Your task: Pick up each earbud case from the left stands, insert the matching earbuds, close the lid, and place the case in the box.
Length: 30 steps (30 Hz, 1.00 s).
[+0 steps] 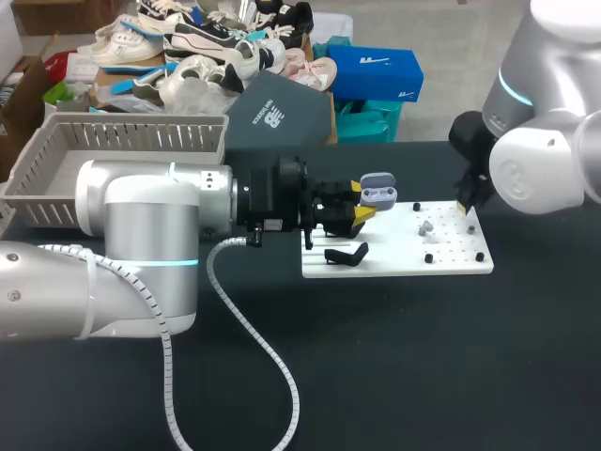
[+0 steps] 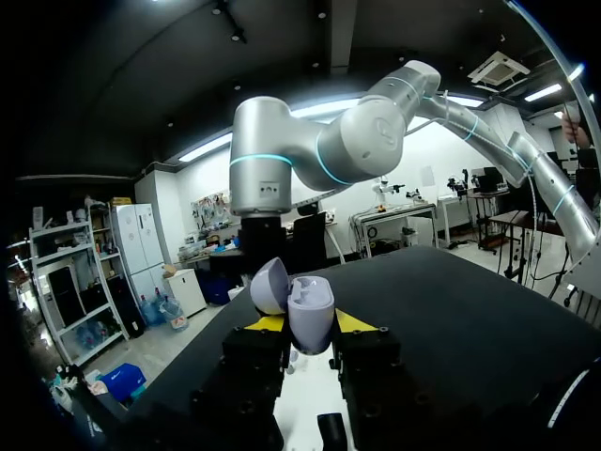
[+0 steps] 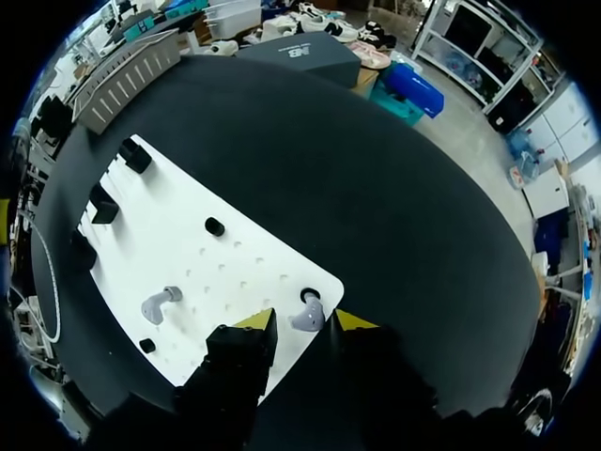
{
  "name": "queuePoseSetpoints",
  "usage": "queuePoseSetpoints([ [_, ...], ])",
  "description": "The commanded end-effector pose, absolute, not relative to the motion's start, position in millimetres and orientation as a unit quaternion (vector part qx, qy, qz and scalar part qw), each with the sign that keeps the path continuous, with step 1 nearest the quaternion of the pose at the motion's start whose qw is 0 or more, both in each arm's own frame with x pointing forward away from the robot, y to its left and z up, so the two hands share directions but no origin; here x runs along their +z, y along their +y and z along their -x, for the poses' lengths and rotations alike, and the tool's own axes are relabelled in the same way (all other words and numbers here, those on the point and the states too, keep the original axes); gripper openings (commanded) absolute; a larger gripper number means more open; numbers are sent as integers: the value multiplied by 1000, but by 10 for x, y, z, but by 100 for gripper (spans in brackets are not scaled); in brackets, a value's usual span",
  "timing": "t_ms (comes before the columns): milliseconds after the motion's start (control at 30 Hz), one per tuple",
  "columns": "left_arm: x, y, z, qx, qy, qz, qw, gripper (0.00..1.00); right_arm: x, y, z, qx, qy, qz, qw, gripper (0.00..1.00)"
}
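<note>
Two pincers: left pincer [image 2: 309, 325] clamps open earbud case [image 2: 310, 301]; right pincer [image 3: 302, 322] parted around earbud [image 3: 308, 316].

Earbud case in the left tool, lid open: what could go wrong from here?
1. The left tool grips the earbud case only by its lower part; pushing an earbud in may twist it or make it slip.
2. The earbud between the right tool tips sits near the white board corner; an off-centre close could knock it onto the table.

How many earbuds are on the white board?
2. One earbud lies inward on the board; the other earbud at its corner, between the right fingers. More may be hidden.
</note>
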State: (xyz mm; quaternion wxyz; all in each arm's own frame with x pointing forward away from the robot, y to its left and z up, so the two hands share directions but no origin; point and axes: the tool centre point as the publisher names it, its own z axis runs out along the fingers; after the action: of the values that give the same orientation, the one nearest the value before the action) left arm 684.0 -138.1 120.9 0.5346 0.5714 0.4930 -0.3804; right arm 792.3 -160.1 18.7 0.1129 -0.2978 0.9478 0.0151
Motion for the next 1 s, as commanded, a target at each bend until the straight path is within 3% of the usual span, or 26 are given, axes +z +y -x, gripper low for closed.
queuePoseSetpoints([
  [33,1200,-1379,-6832,-380,492,-570,537,0,197,-1596,-7925,14,948,298,115,35],
  [200,1200,-1379,-6832,-380,492,-570,537,0,196,-1589,-7935,15,947,299,116,25],
  [433,1200,-1379,-6832,-380,492,-570,537,0,188,-1588,-7943,16,947,298,116,22],
  [667,1200,-1379,-6832,-380,492,-570,537,0,187,-1587,-7955,16,947,298,116,0],
  [1000,1200,-1379,-6832,-380,492,-570,537,0,218,-1599,-7946,15,948,295,116,0],
])
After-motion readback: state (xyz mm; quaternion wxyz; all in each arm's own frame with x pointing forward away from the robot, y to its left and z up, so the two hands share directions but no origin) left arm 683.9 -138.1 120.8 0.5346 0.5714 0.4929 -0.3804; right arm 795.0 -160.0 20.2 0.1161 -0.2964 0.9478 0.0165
